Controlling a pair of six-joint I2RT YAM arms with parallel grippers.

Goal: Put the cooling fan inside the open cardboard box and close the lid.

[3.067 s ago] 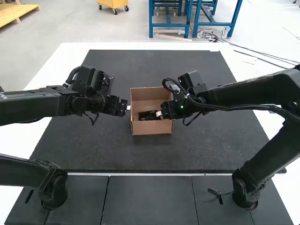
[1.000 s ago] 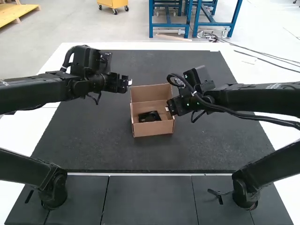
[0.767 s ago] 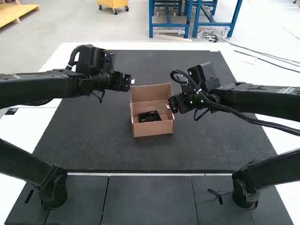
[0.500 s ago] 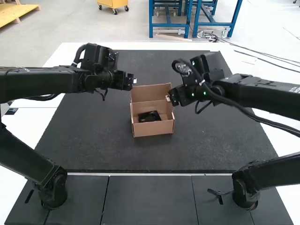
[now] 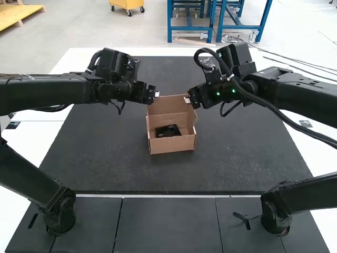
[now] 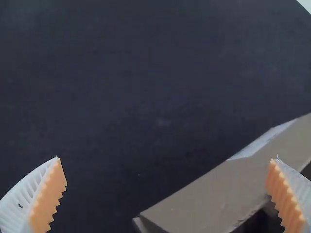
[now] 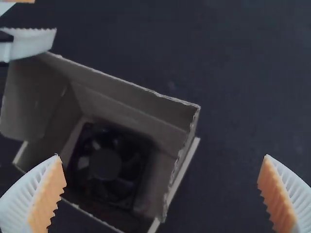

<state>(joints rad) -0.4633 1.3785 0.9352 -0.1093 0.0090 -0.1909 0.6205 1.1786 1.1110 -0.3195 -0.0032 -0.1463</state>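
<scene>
The open cardboard box (image 5: pixel 171 138) sits mid-mat with the black cooling fan (image 5: pixel 168 130) lying inside it. Its lid flap (image 5: pixel 169 105) stands upright on the far side. My left gripper (image 5: pixel 153 94) hovers at the flap's upper left corner, open; the flap's edge (image 6: pixel 233 184) lies between its ribbed fingers (image 6: pixel 46 194). My right gripper (image 5: pixel 187 100) is at the flap's upper right corner, also open. From the right wrist, the fan (image 7: pixel 107 170) shows down in the box (image 7: pixel 131 104), between the spread right gripper (image 7: pixel 160 162) fingers, with a left fingertip (image 7: pixel 29 36) beyond the box.
The black mat (image 5: pixel 253 153) covers the table, with bare mat on all sides of the box. White table edges (image 5: pixel 63 58) border the mat.
Both grippers have risen and moved away from the box's side walls toward the far side, ending at the top corners of the upright lid flap. Box and fan have stayed put.
</scene>
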